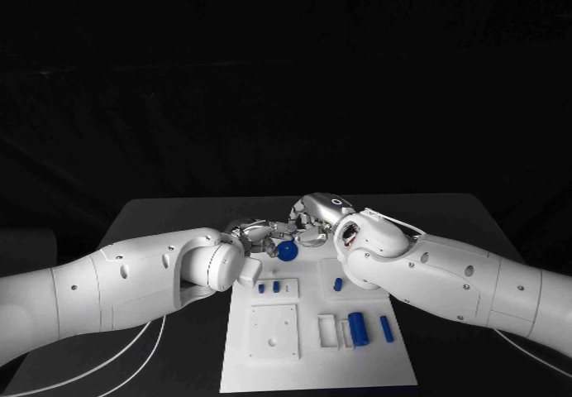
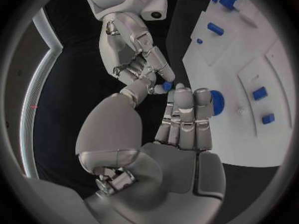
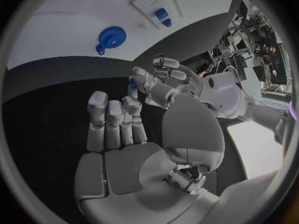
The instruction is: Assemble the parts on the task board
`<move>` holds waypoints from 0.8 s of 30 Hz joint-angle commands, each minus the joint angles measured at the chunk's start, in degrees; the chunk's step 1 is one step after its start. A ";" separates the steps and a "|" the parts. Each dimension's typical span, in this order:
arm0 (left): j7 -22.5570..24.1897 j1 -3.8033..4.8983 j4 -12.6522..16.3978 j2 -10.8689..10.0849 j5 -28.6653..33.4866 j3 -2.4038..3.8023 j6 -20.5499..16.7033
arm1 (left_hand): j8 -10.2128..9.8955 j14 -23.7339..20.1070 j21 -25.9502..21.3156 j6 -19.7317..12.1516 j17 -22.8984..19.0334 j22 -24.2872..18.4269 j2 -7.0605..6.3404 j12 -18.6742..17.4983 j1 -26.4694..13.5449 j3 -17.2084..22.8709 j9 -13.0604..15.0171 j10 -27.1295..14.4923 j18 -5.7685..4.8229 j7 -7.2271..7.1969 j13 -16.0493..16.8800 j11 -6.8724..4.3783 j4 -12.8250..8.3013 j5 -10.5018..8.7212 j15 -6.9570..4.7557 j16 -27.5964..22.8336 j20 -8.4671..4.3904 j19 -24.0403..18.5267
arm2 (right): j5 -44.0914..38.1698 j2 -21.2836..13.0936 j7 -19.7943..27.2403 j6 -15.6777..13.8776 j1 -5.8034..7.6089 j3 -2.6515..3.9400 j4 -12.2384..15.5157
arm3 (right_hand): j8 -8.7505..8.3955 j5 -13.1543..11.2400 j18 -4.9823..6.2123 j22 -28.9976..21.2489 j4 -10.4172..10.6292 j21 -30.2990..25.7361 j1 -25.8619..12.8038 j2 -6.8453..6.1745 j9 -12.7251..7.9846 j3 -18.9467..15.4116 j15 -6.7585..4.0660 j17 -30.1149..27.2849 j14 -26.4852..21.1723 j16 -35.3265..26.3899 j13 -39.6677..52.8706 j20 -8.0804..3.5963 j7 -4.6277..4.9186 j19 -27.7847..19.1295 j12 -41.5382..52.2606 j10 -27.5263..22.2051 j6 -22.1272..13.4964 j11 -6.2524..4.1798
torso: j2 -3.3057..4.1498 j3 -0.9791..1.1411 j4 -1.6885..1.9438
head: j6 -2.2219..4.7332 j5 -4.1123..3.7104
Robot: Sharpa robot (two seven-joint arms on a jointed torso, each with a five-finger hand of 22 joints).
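Centrally, at the far end of the task board, a small blue part is pinched between the fingertips of the two hands, which meet just above the board's far edge. In the left wrist view the part is seen touched by the left hand's thumb and by fingers of the right hand; which hand actually bears it cannot be told. The other fingers of both hands are seen extended side by side rather than curled. Just beside the hands, a round blue gear lies on the board's far end. Nearer the robot, two short blue pegs stand in a raised white block, another blue peg stands to their right, and a blue cylinder and a slim blue bar lie beside a white holder. The board rests on the black table.
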 commanded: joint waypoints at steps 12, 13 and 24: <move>0.45 0.02 -0.01 0.25 1.08 0.04 -1.08 | 0.97 0.42 -0.33 1.49 -0.09 -0.17 1.14 -0.42 0.65 -0.23 0.06 3.91 4.58 -0.39 -0.20 0.59 -0.58 -0.23 -0.40 -0.67 0.20 0.37 | -0.06 0.02 -0.35 1.31 -0.02 0.04 0.23 | 0.19 -0.06 2.62 -0.07 0.11 0.12 0.10 -0.50 0.07 0.29 -0.37 -0.04 0.01 -0.37 0.06 -0.26 0.81 0.35 -0.21 0.29 0.92 -0.04 | -0.01 -0.03 0.00 | 0.04 0.02; 0.44 0.02 0.00 0.26 1.08 0.04 -1.14 | 0.97 0.42 -0.33 1.49 -0.09 -0.17 1.14 -0.42 0.65 -0.23 0.06 3.91 4.58 -0.39 -0.20 0.59 -0.58 -0.23 -0.40 -0.67 0.20 0.37 | -0.05 0.02 -0.36 1.32 -0.02 0.04 0.22 | 0.19 -0.06 2.62 -0.07 0.11 0.12 0.10 -0.50 0.07 0.29 -0.37 -0.04 0.01 -0.37 0.06 -0.26 0.81 0.35 -0.21 0.29 0.92 -0.04 | -0.01 -0.03 0.00 | 0.04 0.02; -0.27 0.02 -0.18 0.59 0.98 0.04 -0.97 | 2.23 0.59 -0.31 3.95 0.02 -0.10 4.10 0.33 1.63 -0.12 0.32 6.73 4.40 -1.50 0.08 -0.37 -1.51 -0.21 -1.32 -0.92 -0.09 0.31 | -0.04 0.23 -0.50 1.27 -0.03 0.04 0.61 | 0.19 0.02 2.62 -0.07 0.12 0.12 0.08 -0.51 0.08 0.27 -0.38 -0.03 0.01 -0.38 0.07 -0.26 0.81 0.35 -0.21 0.30 0.92 -0.04 | 0.00 -0.01 0.03 | -0.07 -0.09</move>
